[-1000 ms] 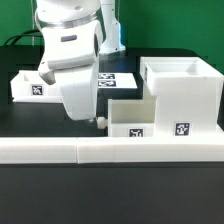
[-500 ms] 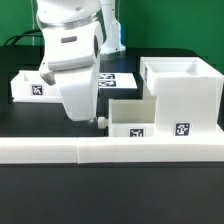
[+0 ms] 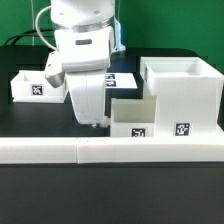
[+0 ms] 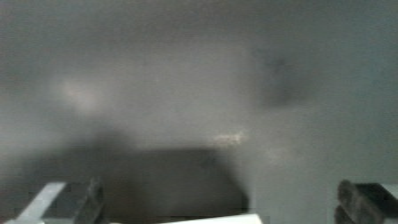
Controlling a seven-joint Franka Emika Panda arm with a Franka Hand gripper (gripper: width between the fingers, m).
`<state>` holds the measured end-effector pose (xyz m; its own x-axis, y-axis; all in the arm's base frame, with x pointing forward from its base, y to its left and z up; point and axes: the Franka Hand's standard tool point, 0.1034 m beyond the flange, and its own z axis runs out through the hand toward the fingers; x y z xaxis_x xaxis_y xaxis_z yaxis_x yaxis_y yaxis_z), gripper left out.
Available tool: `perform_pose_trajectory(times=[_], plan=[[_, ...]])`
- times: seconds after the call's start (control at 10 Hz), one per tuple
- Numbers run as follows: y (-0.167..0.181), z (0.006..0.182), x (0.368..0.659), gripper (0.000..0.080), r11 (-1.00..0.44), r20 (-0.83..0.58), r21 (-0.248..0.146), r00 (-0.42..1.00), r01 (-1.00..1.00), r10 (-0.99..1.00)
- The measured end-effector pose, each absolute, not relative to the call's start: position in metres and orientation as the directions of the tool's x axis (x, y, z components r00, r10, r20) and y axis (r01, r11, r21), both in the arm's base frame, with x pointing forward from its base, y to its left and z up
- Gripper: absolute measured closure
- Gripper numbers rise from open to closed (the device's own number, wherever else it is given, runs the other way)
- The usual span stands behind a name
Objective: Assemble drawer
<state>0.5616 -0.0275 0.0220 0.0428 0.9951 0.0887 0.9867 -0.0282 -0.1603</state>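
Your hand (image 3: 97, 122) hangs low over the black surface (image 3: 30, 115), fingers spread wide and gripping nothing. The drawer housing (image 3: 185, 95) stands at the exterior view's right with one tray (image 3: 132, 122) just beside it. The second tray (image 3: 33, 85) sits well apart at the left.

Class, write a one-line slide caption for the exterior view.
Gripper hangs low beside a tagged tray next to the big housing; a second tray sits apart.
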Motion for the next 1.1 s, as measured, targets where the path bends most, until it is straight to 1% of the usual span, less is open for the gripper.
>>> perform_pose_trajectory(times=[0.6,0.8,1.1], plan=[[-0.028,0.022,0.562,0.015,-0.025,0.089,-0.159,0.039,0.987,0.995],[-0.026,0.02,0.563,0.015,0.007,0.059,-0.138,0.001,0.99,0.998],[-0.011,0.016,0.571,0.015,-0.039,0.031,-0.139,0.044,0.99,0.999]])
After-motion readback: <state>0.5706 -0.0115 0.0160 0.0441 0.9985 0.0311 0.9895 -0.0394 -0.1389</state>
